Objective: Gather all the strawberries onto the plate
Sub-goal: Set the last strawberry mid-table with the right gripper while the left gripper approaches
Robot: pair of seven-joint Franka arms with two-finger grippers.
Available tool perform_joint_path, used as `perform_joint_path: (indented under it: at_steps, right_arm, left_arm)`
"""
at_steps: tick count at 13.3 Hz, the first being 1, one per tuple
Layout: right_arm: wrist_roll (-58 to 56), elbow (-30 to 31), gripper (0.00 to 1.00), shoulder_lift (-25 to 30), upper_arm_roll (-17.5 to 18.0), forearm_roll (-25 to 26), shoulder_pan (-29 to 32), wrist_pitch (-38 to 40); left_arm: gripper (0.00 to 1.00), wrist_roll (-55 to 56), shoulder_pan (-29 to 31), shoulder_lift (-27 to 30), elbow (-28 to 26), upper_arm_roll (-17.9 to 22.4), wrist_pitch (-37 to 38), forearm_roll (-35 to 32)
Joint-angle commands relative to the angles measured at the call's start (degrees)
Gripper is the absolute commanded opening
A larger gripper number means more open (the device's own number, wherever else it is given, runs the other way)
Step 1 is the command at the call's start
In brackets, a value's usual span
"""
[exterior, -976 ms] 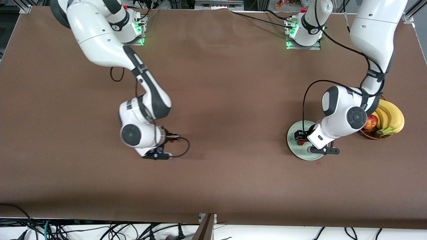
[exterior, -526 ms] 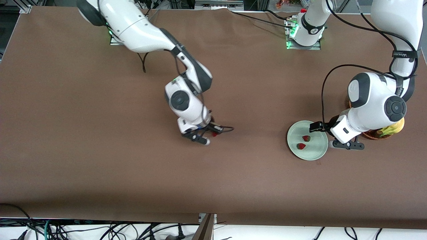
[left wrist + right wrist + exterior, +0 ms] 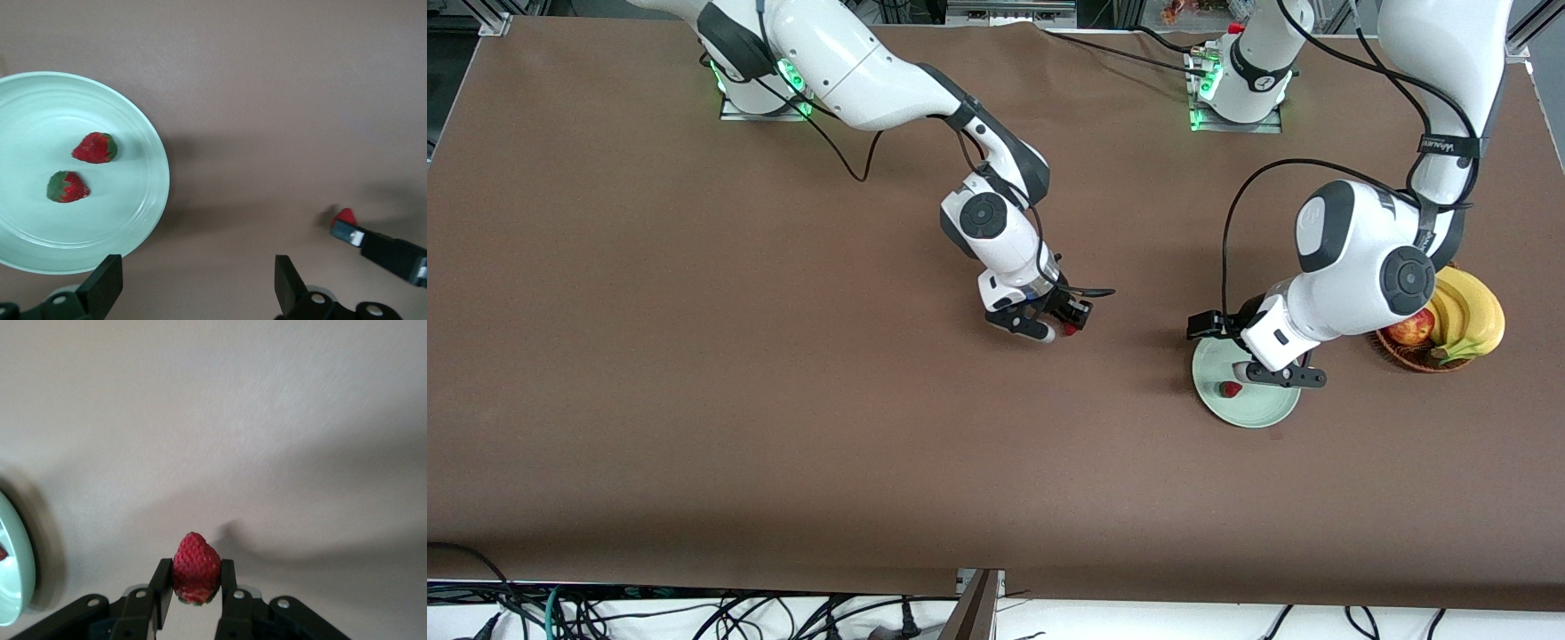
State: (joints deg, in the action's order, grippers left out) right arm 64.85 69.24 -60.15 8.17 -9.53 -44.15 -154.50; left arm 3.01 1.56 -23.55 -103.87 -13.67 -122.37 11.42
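Observation:
The pale green plate [image 3: 1258, 411] lies near the left arm's end of the table. It holds two strawberries [image 3: 95, 147] [image 3: 67, 187]. The front view shows only one of them [image 3: 1231, 388]; the left arm hides the other. My left gripper [image 3: 1224, 345] is open and empty, over the plate's rim toward the right arm's end [image 3: 197, 293]. My right gripper [image 3: 1067, 322] is shut on the third strawberry [image 3: 197, 563]. It holds it above the bare table mid-way along, short of the plate [image 3: 13, 567]. That berry also shows in the left wrist view [image 3: 345, 217].
A brown wicker basket [image 3: 1412, 357] with bananas [image 3: 1472, 313] and a red-yellow apple [image 3: 1414, 327] stands beside the plate, toward the left arm's end. Cables hang from both wrists.
My right gripper has carried the strawberry along the table toward the plate. My left gripper has let go of a berry in the plate, swung toward the basket, then come back over the plate's rim.

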Motion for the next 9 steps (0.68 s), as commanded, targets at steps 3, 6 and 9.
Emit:
perform_joint_path:
  at_steps: [3, 6, 9]
  right_arm:
    - [-0.2, -2.7, 1.0, 1.3, -1.1, -0.1, 1.5, 2.5]
    - [-11.9, -2.7, 1.0, 8.1, -1.1, 0.2, 7.3, 17.8]
    - [-26.7, -2.6, 1.0, 13.2, -0.7, -0.1, 15.3, 33.1]
  left_arm:
    - [1.0, 2.2, -3.1, -0.6, -0.5, 0.1, -0.6, 1.0]
    - [1.0, 4.0, -5.0, -1.8, -0.2, 0.1, -2.1, 1.1]
    - [1.0, 10.8, -10.2, -6.3, -0.5, 0.1, -12.1, 1.1]
